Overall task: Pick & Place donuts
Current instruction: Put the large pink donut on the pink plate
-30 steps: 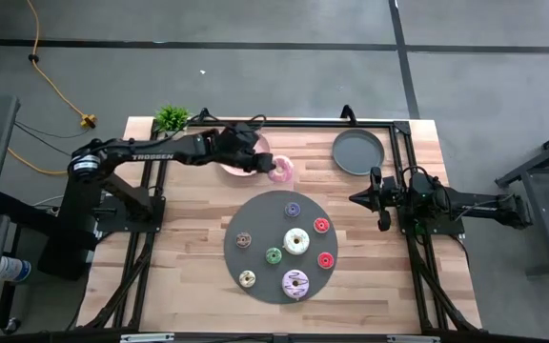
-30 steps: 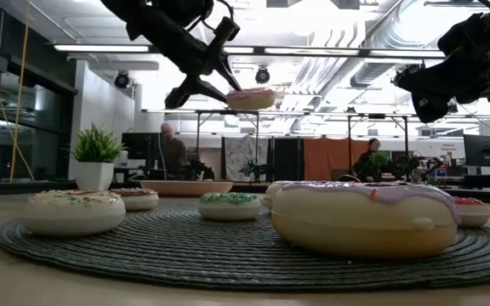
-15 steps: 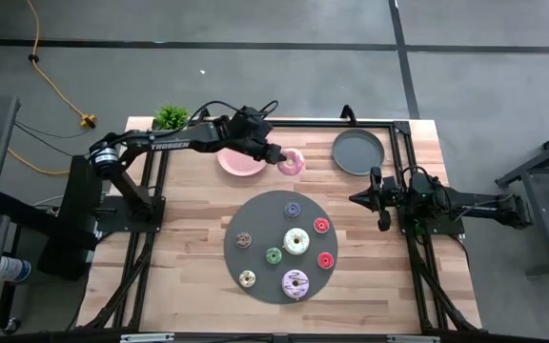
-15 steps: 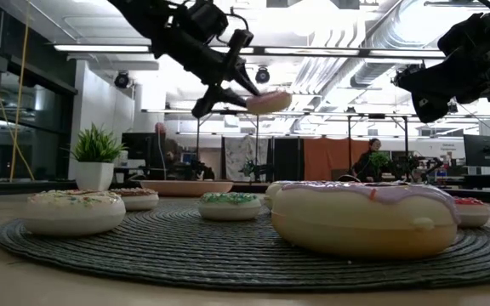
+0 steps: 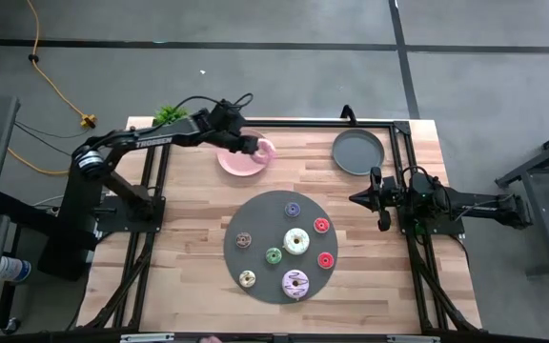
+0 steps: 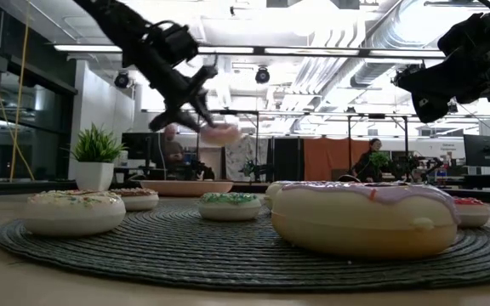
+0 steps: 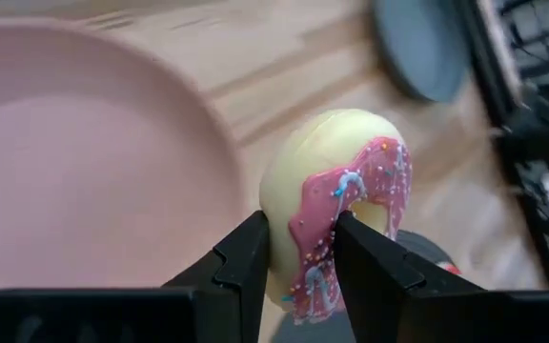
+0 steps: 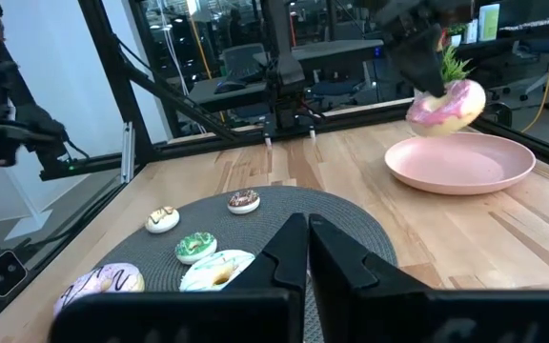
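Observation:
My left gripper [image 5: 254, 146] is shut on a large pink-frosted donut [image 5: 266, 150] above the right rim of the pink plate [image 5: 236, 162]. The low view shows that donut [image 6: 220, 133] well clear of the plate [image 6: 185, 187]. The other donuts lie flat on the dark grey round mat [image 5: 255, 214]: a purple-frosted one [image 5: 295, 283], a white one [image 5: 296, 241] and several small ones. My right gripper [image 5: 355, 198] is shut and hovers to the right of the mat, holding nothing. My left gripper pinches the pink-frosted donut between its two fingers across one side of the ring [image 7: 305, 250]. One finger [image 7: 246, 257] lies on the cream underside, the other [image 7: 365, 262] on the frosted face just below the hole. The fingers slant down from the table's left. The donut is lifted clear and tipped on edge.
A grey plate [image 5: 358, 151] sits at the far right of the table. A small potted plant [image 5: 171, 117] stands at the far left corner. Black frame rails run along the far edge and both sides. Bare wood lies between the mat and the plates.
My left gripper, still shut on the pink-frosted donut, first swung a little toward the right edge. It then drew back toward the left and far edges and came down, so the donut now hangs lower over the pink plate's right rim.

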Motion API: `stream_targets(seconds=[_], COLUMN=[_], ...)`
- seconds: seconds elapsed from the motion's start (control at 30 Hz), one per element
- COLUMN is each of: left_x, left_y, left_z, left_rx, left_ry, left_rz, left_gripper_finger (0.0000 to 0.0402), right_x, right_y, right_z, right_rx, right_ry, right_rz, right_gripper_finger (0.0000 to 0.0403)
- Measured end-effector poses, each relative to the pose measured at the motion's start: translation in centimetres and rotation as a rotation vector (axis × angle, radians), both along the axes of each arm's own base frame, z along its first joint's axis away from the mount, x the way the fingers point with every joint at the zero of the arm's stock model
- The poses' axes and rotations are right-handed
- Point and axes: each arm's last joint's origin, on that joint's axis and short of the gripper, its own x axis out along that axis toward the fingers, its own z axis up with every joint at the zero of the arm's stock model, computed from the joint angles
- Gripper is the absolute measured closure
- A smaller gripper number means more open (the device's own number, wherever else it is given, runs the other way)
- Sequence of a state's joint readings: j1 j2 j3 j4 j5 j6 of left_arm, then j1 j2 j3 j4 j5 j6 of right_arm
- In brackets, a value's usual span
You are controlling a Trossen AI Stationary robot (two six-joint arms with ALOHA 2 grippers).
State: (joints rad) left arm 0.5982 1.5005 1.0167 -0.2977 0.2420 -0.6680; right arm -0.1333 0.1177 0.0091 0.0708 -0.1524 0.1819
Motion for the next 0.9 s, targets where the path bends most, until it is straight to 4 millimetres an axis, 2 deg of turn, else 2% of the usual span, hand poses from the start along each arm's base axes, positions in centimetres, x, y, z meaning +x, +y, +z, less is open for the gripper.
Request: stream_targets(seconds=[0.2, 0.43, 0.7, 0.9], left_x=[-2.4, -3.8, -5.3, -6.0], left_y=[1.0, 1.0, 0.0, 0.2], left_z=[-1.7, -3.2, -4.4, -4.5], left_rx=[-0.089, -0.184, -0.186, -0.170], left_ry=[0.052, 0.110, 0.174, 0.155], left_rz=[0.166, 0.256, 0.332, 0.378], left_gripper_finger=[0.0292, 0.0292, 0.0292, 0.0292], right_x=[0.0, 0.0, 0.0, 0.0], right_y=[0.0, 0.0, 0.0, 0.0], right_z=[0.0, 0.0, 0.0, 0.0], right_rx=[0.000, 0.000, 0.000, 0.000], right_ry=[0.000, 0.000, 0.000, -0.001], right_rz=[0.000, 0.000, -0.001, 0.000], right_gripper_finger=[0.0395, 0.0394, 0.0398, 0.0399])
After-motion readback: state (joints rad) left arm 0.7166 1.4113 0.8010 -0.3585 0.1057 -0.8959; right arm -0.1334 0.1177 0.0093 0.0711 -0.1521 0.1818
